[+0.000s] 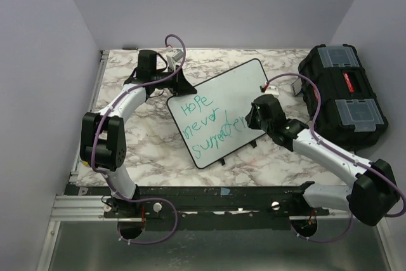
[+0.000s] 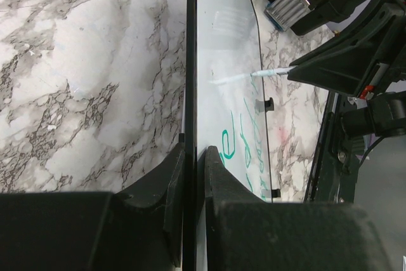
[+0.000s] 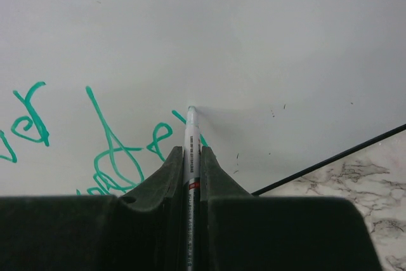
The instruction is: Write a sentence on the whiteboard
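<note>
The whiteboard lies tilted on the marble table, with the green sentence "Hope never surrender" in three stacked lines. My left gripper is shut on the board's far left edge; in the left wrist view the black frame runs between my fingers. My right gripper is shut on a white marker, whose tip touches the board at the end of the last word. The marker also shows in the left wrist view.
A black toolbox with clear lid compartments stands at the right, close to my right arm. A small white object lies between it and the board. Purple walls enclose the table on three sides.
</note>
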Controlling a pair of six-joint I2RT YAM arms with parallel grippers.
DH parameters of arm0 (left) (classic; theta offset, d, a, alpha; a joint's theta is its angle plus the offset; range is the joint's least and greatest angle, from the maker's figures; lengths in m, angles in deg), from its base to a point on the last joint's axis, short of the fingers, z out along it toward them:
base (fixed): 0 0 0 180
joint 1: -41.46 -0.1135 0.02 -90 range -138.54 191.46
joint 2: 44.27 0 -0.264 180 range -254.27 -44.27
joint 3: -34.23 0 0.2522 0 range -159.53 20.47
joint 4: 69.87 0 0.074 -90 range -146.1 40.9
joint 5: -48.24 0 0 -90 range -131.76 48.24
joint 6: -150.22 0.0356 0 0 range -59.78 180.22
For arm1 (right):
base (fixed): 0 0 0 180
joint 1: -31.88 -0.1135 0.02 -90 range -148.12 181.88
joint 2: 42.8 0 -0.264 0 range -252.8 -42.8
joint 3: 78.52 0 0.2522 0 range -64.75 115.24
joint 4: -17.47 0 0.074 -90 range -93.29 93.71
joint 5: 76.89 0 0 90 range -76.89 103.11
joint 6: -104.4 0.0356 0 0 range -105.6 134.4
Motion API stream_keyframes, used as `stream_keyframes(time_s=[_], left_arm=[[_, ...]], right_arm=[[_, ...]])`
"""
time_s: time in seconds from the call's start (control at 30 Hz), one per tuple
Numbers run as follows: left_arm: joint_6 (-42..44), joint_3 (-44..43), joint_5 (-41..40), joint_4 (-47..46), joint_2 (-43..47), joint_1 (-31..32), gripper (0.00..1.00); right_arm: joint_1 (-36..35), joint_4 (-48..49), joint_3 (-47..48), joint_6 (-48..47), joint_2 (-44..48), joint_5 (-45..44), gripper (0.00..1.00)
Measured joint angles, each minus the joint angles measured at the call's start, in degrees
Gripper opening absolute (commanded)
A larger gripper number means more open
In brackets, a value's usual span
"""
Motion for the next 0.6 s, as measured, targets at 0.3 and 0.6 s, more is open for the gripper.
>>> stream_keyframes(time_s=[0.3, 0.6], left_arm=[[0.0, 0.0, -0.2, 0.6, 0.0, 0.0, 0.0], [0.0, 0.0, -0.2, 0.5, 0.0, 0.0, 0.0]], right_arm=[[0.0, 0.9, 1.7, 0.0, -1.6, -4.2, 0.01], [0.0, 0.8, 0.5, 0.2, 5.3, -8.9, 0.01]])
